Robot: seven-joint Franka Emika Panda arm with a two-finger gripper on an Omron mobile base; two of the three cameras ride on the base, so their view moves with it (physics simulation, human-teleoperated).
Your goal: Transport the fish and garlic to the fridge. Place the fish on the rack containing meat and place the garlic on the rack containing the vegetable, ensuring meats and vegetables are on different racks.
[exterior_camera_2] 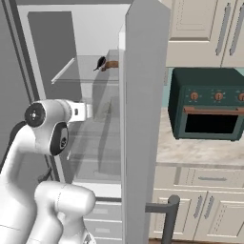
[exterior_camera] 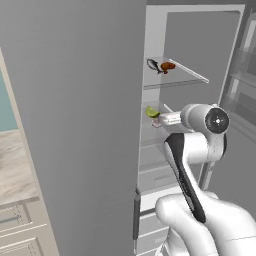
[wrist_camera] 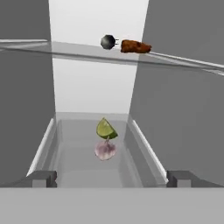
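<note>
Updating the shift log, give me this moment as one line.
dark fish beside brown meat, upper glass rack | pale garlic bulb by green lime wedge, lower rack | gripper open, empty

Everything I see is evenly lit and flatly rendered, with no glare. The back wall of the fridge [wrist_camera: 98, 83] is the brightest patch before me, its side walls a duller grey. Shadows are faint and soft. Edges look slightly blurred and blocky; lines stay straight at the borders.

Fish [wrist_camera: 108, 42] above, garlic [wrist_camera: 105, 150] on rack [wrist_camera: 74, 164] below
</note>
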